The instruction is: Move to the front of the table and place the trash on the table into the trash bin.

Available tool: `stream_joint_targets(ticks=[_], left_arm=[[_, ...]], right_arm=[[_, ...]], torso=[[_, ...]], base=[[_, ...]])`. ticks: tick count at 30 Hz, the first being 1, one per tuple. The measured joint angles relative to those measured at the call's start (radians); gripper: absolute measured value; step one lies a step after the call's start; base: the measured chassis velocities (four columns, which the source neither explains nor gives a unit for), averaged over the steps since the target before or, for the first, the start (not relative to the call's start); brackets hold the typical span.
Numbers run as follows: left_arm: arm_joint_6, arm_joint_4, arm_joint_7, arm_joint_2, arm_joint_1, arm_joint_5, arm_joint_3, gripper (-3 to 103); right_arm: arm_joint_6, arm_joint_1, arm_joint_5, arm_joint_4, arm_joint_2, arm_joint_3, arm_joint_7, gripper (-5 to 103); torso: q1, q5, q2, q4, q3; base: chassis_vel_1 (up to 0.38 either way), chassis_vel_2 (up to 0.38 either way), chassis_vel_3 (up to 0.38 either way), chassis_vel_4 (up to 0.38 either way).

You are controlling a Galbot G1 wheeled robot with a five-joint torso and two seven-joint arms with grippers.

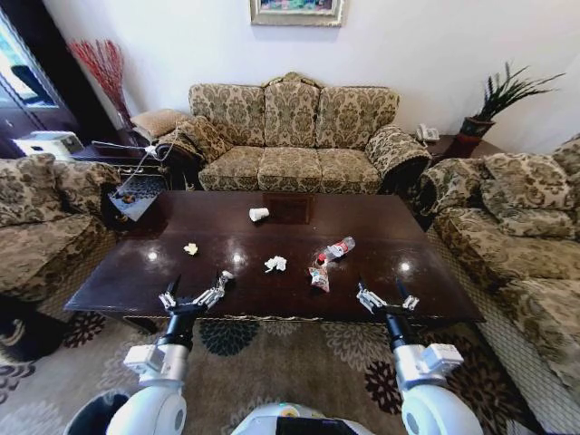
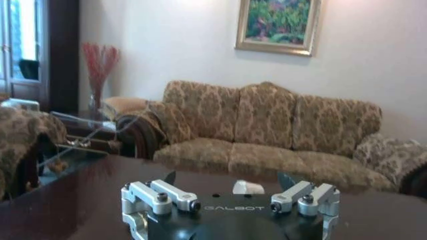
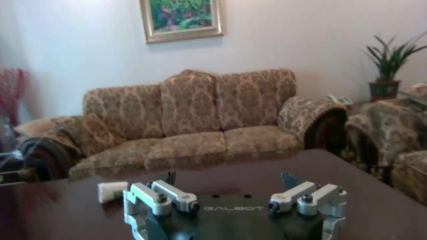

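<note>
Before me, beyond the near part of the rug: table (image 1: 272,272), dark glossy wood, long side facing me, sofa (image 1: 294,136) beyond its far edge.

Bin (image 1: 95,415): dark rim at my lower left, on the floor off the table's near-left corner.

Trash, six pieces, all on the tabletop:
- Bottle (image 1: 337,249), clear with red label, lying on its side right of centre. Judged light, stiff and slippery; best taken across the middle of the body.
- Cup (image 1: 258,214), white paper, tipped over near the far edge at centre. Light and crushable; a gentle hold across the wall.
- Wrapper (image 1: 319,278), colourful, just beside the bottle toward the near edge. Thin and limp; pinch a raised fold.
- White wad (image 1: 275,264), centre, nearer me. Soft, weightless; pinch anywhere.
- Yellowish wad (image 1: 190,248), left of centre. Same handling.
- Clear crumpled piece, by the near edge, at my left gripper's fingers.

My left gripper (image 1: 198,288): over the near edge, left of centre, fingers spread, nothing held.

My right gripper (image 1: 382,292): over the near edge toward the right, fingers spread, nothing held.
</note>
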Motion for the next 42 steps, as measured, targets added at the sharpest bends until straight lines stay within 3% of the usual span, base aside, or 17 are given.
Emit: stream_joint_targets(ticks=[5,13,28,42], left_arm=[[-0.013,-0.001,-0.003,-0.002,-0.003,-0.003,-0.002,100],[-0.036,0.001,-0.011,-0.008,-0.006,0.0,0.004,100],[-0.01,-0.031,-0.01,-0.019,0.019,0.016,-0.016,100],[-0.011,0.009,-0.011,-0.019,0.01,0.021,-0.012,100]], right_arm=[[-0.017,0.005,0.006,-0.004,-0.008,0.015,0.028,100],[0.021,0.007,0.008,-0.013,-0.005,0.018,0.04,100],[0.061,0.023,-0.051,-0.04,-0.025,-0.003,-0.001,100],[0.111,0.016,-0.053,-0.052,-0.024,-0.002,-0.007,100]], torso=[[0.0,0.0001,0.0,0.0,0.0],[0.0,0.0001,0.0,0.0,0.0],[0.0,0.0001,0.0,0.0001,0.0],[-0.001,-0.0005,0.001,0.0,-0.001]], base=[[0.0,0.0,0.0,0.0],[0.0,0.0,0.0,0.0],[0.014,-0.01,-0.013,0.008],[0.204,-0.134,-0.183,0.137]])
